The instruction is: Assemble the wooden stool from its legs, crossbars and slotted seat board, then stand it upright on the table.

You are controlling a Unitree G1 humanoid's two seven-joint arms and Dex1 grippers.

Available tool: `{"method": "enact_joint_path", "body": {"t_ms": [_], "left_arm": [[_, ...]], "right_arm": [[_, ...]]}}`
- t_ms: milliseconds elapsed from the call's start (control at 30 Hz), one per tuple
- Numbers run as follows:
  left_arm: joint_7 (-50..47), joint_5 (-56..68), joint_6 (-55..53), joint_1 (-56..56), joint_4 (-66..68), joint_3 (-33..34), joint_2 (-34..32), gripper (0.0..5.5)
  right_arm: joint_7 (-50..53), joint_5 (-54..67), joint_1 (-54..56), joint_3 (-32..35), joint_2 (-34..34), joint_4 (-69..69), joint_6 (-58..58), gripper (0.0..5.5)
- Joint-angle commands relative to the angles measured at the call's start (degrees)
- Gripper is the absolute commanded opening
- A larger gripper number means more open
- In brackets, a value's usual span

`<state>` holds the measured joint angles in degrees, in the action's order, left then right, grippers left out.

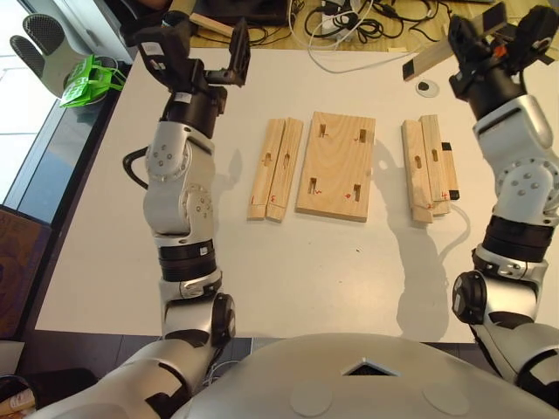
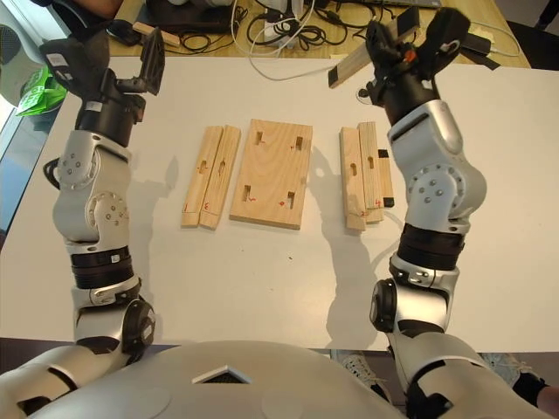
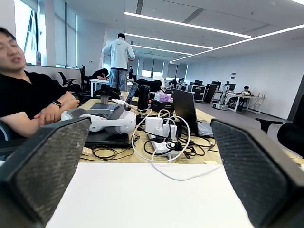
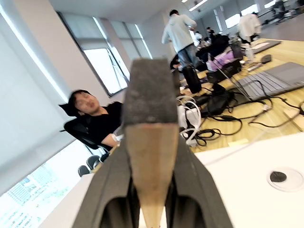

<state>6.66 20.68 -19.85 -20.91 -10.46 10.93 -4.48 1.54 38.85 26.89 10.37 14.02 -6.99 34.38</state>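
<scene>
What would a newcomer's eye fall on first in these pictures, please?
The right claw, raised over the table's far right edge, clamps a wooden bar. The slotted seat board lies flat mid-table between a left pair and a right stack of wooden parts; the left claw hangs open.

Pale seat board [image 1: 335, 166] bears red marks on white table [image 1: 262, 279].

Two silver arms, black at wrists and jaws.
The left arm [image 1: 179, 188] and right arm [image 1: 524, 175] have glossy silver-grey rounded shells, round caps dotted with small screws, and black ribbed rings at the joints. A black cable [image 1: 131, 168] loops out at 9 o'clock of the left arm. The jaws' pads [image 3: 47, 166] are dark and finely textured; an orange mark [image 1: 500, 50] sits at the right jaws' base.
</scene>
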Motion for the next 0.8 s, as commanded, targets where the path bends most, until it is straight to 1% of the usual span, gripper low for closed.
{"method": "enact_joint_path", "body": {"t_ms": [33, 100, 267, 333, 400, 467, 533, 700, 800], "left_arm": [[-3.5, 3.0, -3.4, 1.8, -2.4, -0.8, 4.5, 4.66], [-3.5, 2.6, -3.6, 3.9, -2.5, -1.9, 5.3, 4.66], [-4.0, 2.5, -3.8, 5.1, -1.1, -1.6, 5.1, 4.66], [-4.1, 2.4, -3.5, 5.1, -0.7, -1.4, 4.9, 4.66], [-4.4, 2.0, -3.0, 5.4, -0.1, -1.4, 5.2, 4.66], [-4.8, 1.7, -2.4, 5.7, 0.2, -1.4, 5.5, 4.66], [-5.1, 1.6, -2.0, 5.7, 0.6, -1.3, 5.6, 4.66], [-5.6, 1.7, -1.6, 5.5, 1.1, -1.2, 5.6, 4.66], [-5.9, 1.6, -1.7, 5.3, 1.2, -1.3, 5.4, 4.66]], "right_arm": [[2.1, -9.7, -3.1, -7.3, -0.3, -2.8, -0.4, 0.39], [3.6, -14.5, -4.3, -9.6, -0.2, -2.9, 0.5, 0.39], [5.6, -20.8, -6.1, -10.5, -1.3, -2.3, 1.8, 0.39], [4.8, -20.2, -6.4, -8.4, -1.8, -1.9, 1.9, 0.39], [2.3, -15.1, -5.4, -2.7, -2.3, 0.1, 2.4, 0.39], [-0.5, -11.7, -4.0, 2.0, -1.4, 2.7, 2.3, 0.39], [-2.9, -10.8, -3.9, 4.3, 0.2, 4.7, 2.1, 0.39], [-6.2, -13.4, -6.9, 3.5, 2.2, 6.1, 1.4, 0.39], [-6.9, -14.6, -7.7, 1.9, 2.3, 6.7, 3.9, 0.39]]}}
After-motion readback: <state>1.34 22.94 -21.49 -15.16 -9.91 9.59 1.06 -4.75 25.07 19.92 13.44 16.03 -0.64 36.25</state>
